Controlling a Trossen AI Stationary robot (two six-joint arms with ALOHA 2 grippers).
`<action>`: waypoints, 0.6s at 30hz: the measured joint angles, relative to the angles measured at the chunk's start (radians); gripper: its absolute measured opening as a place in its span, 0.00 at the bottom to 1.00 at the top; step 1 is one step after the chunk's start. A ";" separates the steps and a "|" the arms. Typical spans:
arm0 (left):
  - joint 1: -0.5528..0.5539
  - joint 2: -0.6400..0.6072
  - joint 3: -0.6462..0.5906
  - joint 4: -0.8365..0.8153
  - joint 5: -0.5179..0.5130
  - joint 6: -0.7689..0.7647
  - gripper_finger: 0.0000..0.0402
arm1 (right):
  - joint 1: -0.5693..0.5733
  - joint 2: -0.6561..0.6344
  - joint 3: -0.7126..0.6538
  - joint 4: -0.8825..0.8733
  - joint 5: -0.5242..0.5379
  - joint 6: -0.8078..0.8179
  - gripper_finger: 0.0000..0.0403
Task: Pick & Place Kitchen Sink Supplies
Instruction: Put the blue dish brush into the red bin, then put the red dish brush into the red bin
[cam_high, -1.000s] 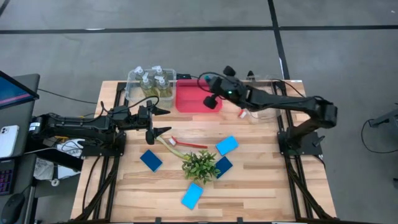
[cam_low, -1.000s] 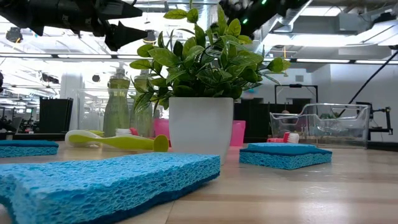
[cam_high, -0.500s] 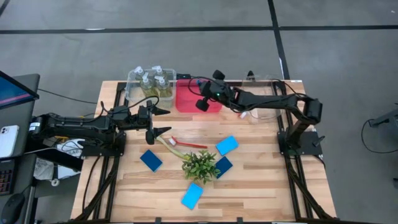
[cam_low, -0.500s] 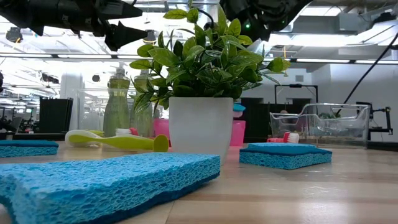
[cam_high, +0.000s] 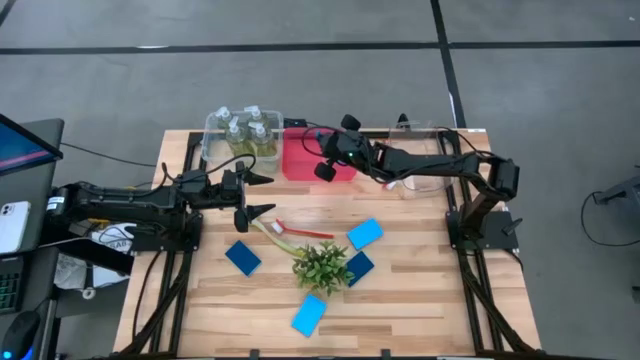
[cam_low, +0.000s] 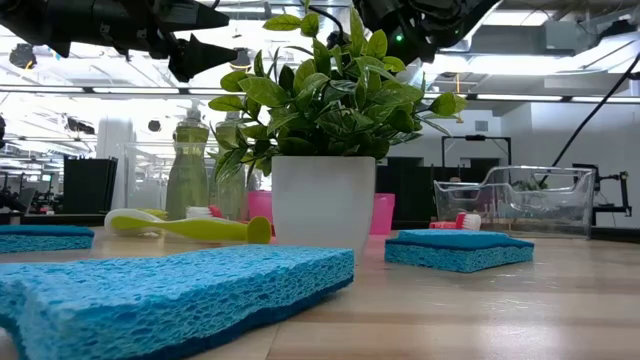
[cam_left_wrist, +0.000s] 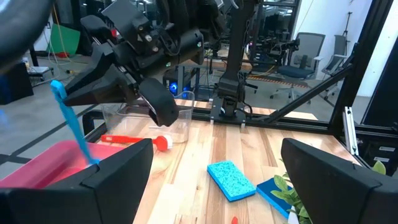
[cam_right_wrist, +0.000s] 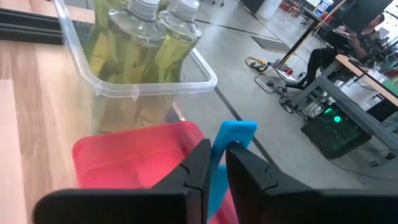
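Observation:
My right gripper (cam_high: 325, 165) reaches over the red bin (cam_high: 305, 160) and is shut on a blue brush (cam_left_wrist: 69, 121) that slants down into it. Several bottles of yellow-green liquid (cam_high: 243, 130) stand in a clear bin at the far left. A red brush (cam_high: 305, 232) and a yellow brush (cam_high: 268, 230) lie mid-table among light-blue sponges (cam_high: 365, 234) (cam_high: 309, 314) and dark-blue sponges (cam_high: 242, 257) (cam_high: 358, 268). My left gripper (cam_high: 258, 195) hangs open above the table's left part, touching nothing. My right gripper pinches the blue brush near its upper end (cam_right_wrist: 219, 165) between its two fingers, reaching from the table's right and tipped slightly down. The brush's wide end (cam_right_wrist: 237, 132) sticks up past the fingertips. Its thin shaft (cam_left_wrist: 81, 140) slants down into the red bin, its lower end hidden.
A small green plant in a white pot (cam_high: 322, 265) stands among the sponges. A second clear bin (cam_high: 425, 172) at the far right holds a red brush with a white end (cam_left_wrist: 134, 140). Bare wood lies along the table's near edge.
My right gripper has moved toward the table's left edge and down, carrying the blue brush over the red bin. It has then stayed nearly still.

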 joint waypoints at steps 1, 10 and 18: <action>0.000 0.000 0.000 0.000 0.000 0.000 0.89 | -0.001 0.000 0.000 0.000 0.001 0.000 0.11; 0.000 0.000 0.000 -0.001 0.000 -0.016 0.89 | -0.001 -0.001 0.000 -0.023 0.004 -0.026 0.21; -0.001 0.000 0.000 -0.006 0.000 -0.074 0.89 | 0.039 -0.030 0.000 -0.276 0.133 0.062 0.34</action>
